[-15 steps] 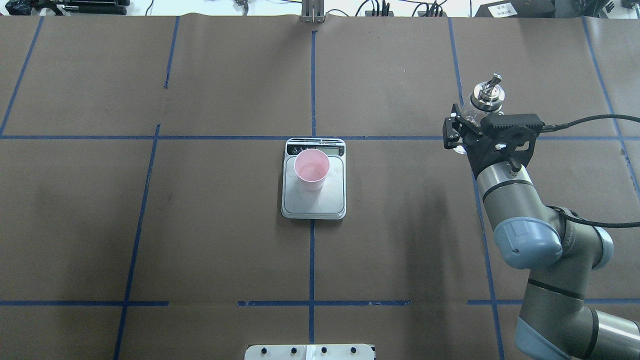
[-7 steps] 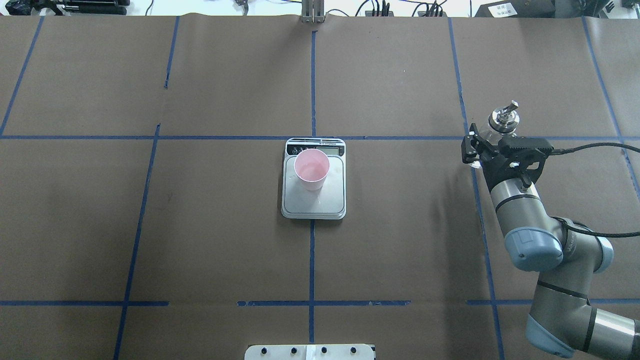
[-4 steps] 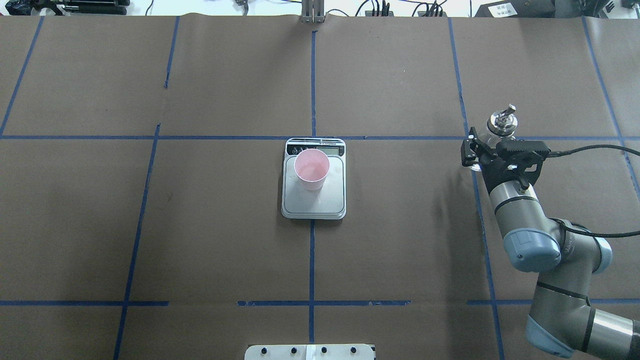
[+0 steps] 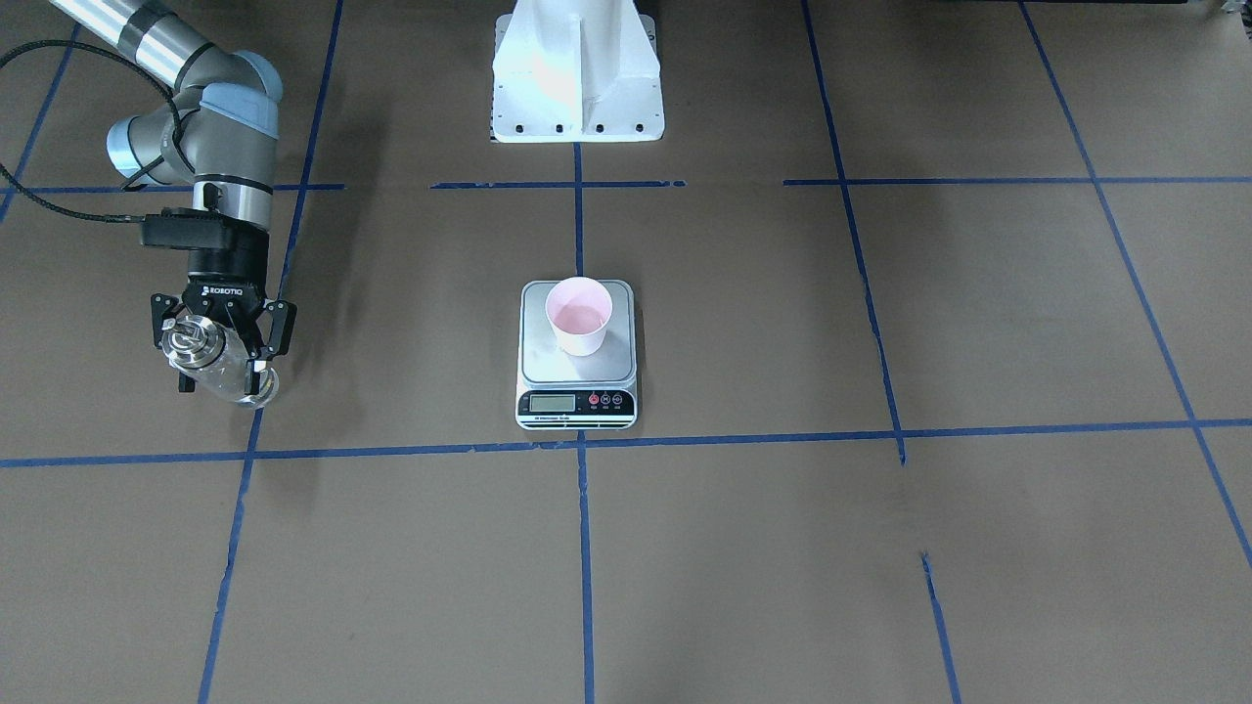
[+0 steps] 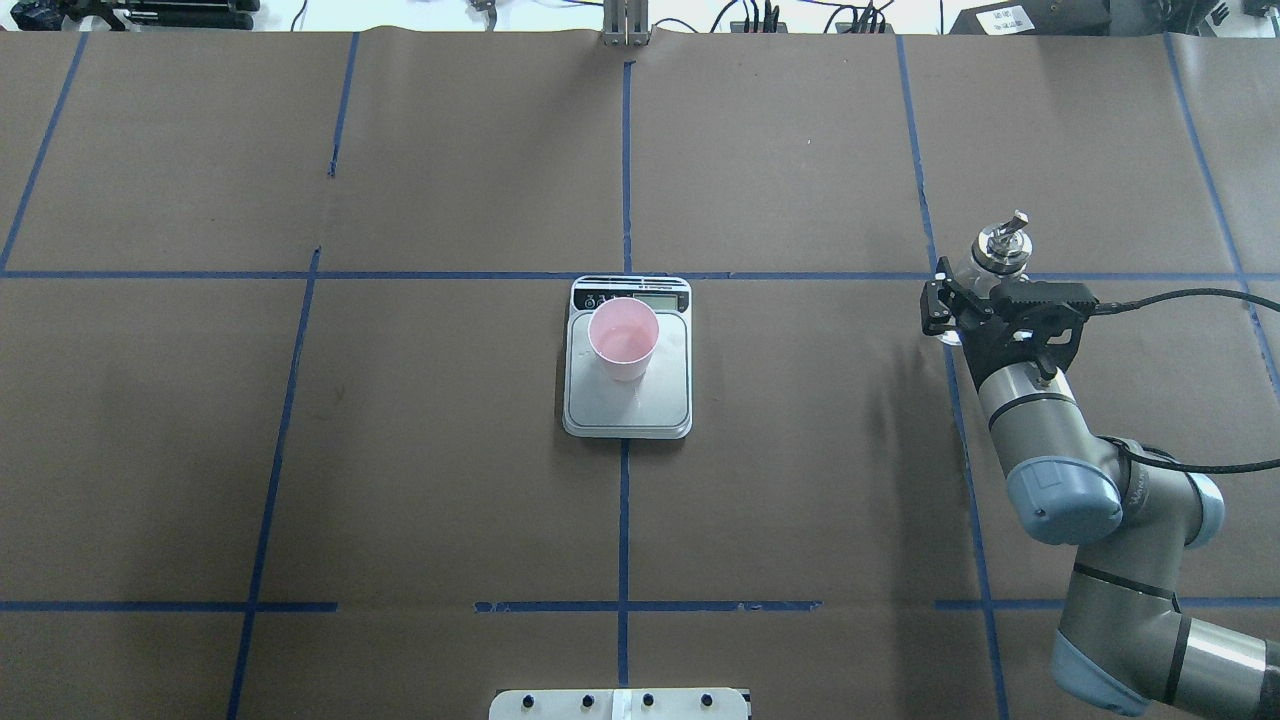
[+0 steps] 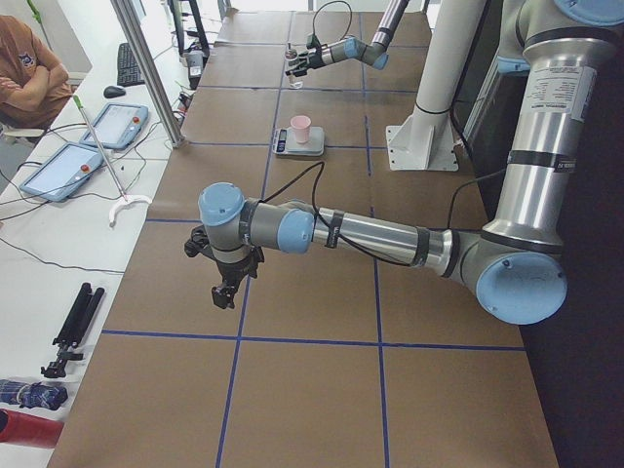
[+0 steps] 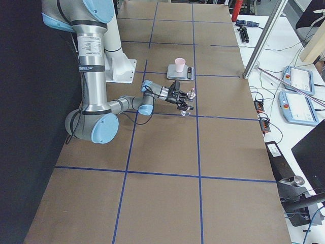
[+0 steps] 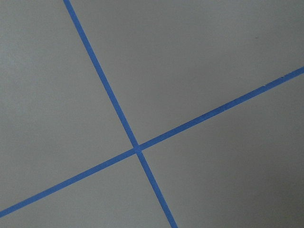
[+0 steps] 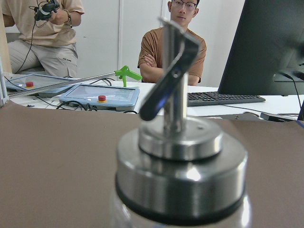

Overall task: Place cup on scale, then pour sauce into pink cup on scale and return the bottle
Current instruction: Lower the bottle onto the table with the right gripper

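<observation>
— At the table's middle, the cup is seen standing upright on the scale. It is set near the middle of the steel plate, with bare plate left around it.

— And the bottle?

— Out on the robot's right side of the table, well apart from the scale, it is held upright. The right gripper is clamped around the glass body, below the metal collar, with the spout on top.

— Is it set down?

— Its base is seen low at the brown paper, right beside a line of blue tape. Whether the paper is actually touched cannot be told.

— What is given by the right wrist camera?

— The steel collar and bent spout are shown huge and blurred, right up close. Behind them a person is seated with folded arms at a white desk, a keyboard alongside.

— The left gripper?

— It is hung well above the paper at the table's left end, pointed downward. It is caught only by the side camera, so whether the fingers are apart or together cannot be told. Crossed blue tape on paper is all that is shown by its own wrist camera.

— Any liquid in the cup?

— A pale pink inside is seen, but no level can be made out. The digits on the display are too small to be read.
</observation>
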Robot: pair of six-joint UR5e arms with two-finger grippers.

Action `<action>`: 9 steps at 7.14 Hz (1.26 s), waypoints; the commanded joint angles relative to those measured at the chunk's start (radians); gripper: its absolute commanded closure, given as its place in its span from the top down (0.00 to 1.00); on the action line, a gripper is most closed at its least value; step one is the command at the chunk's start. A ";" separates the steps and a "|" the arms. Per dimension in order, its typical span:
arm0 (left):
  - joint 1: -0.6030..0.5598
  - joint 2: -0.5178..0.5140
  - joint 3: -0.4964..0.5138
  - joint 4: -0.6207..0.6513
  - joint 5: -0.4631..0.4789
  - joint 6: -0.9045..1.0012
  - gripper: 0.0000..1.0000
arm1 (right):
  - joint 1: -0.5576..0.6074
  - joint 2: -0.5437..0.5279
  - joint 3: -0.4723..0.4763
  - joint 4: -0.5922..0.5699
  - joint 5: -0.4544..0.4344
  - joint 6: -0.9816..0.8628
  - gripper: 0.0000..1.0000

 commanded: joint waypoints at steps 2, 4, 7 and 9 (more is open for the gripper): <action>-0.001 0.001 -0.002 0.000 0.001 0.000 1.00 | -0.003 0.000 -0.005 0.001 0.003 0.000 0.00; -0.001 0.000 -0.002 0.000 0.003 0.000 1.00 | -0.003 0.000 0.000 0.001 0.012 0.000 0.00; -0.001 0.000 -0.004 0.000 0.003 0.000 1.00 | -0.006 -0.008 -0.007 0.001 0.013 0.000 1.00; -0.001 0.000 -0.004 0.000 0.003 0.000 1.00 | -0.006 -0.008 -0.004 0.001 0.013 -0.001 1.00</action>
